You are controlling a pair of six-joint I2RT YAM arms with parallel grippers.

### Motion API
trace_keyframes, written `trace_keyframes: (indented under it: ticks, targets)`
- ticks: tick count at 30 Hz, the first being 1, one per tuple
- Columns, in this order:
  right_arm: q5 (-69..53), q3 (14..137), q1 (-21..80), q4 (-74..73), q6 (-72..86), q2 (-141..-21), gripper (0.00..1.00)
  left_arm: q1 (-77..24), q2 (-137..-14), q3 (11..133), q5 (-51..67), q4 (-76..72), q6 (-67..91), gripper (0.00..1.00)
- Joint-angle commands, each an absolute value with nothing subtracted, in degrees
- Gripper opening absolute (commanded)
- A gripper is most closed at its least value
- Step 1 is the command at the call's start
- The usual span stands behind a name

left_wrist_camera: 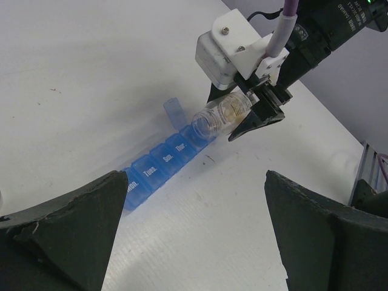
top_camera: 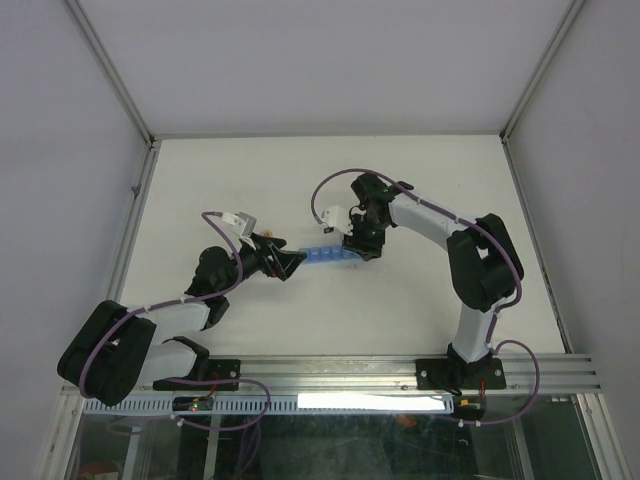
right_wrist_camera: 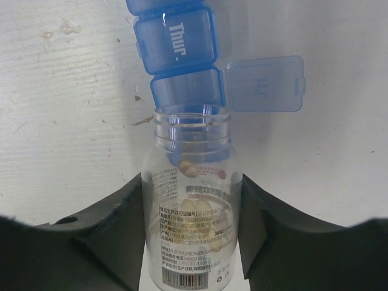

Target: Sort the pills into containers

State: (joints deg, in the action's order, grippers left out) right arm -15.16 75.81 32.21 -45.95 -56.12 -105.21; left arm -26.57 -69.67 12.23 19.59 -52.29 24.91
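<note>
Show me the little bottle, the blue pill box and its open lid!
clear pill bottle (right_wrist_camera: 193, 182): right wrist view, middle of its body.
blue pill organizer (left_wrist_camera: 165, 160): left wrist view, a closed lid mid-row.
open lid (right_wrist_camera: 267, 83): right wrist view, centre of the flipped-open flap.

On my feed the left arm (top_camera: 175, 358) and the right arm (top_camera: 430, 222) match: smooth white link shells between bulky matte black joint housings (top_camera: 482, 268). Each stands on a flat black base plate (top_camera: 455, 372). A thin purple cable (top_camera: 335, 185) loops along each arm, standing clear of the shells at the joints. The right wrist carries a boxy white camera block (left_wrist_camera: 218, 57) with silver screw heads (left_wrist_camera: 226, 28) on top, and the black housing behind it bears small white lettering (left_wrist_camera: 342, 15) I cannot read in full. The left gripper (left_wrist_camera: 195, 176) has two broad dark grey wedge fingers (left_wrist_camera: 73, 233) with rough, chipped-looking edges; the right gripper (right_wrist_camera: 193, 182) has broad dark grey wedge fingers (right_wrist_camera: 91, 242) too.
</note>
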Motion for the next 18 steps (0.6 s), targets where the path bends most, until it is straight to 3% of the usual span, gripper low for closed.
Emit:
trace_keyframes:
  ticks: [1,18]
  targets:
    - [-12.7,79.0,33.1,-48.1,-56.7,-105.9,0.01,-26.7,-68.9,11.8,19.5,-55.9,25.3,0.99]
    - [-6.6,83.4,35.6,-52.4,-56.3,-108.9,0.01,-26.7,-68.6,11.6,19.3,-55.9,25.3,0.99]
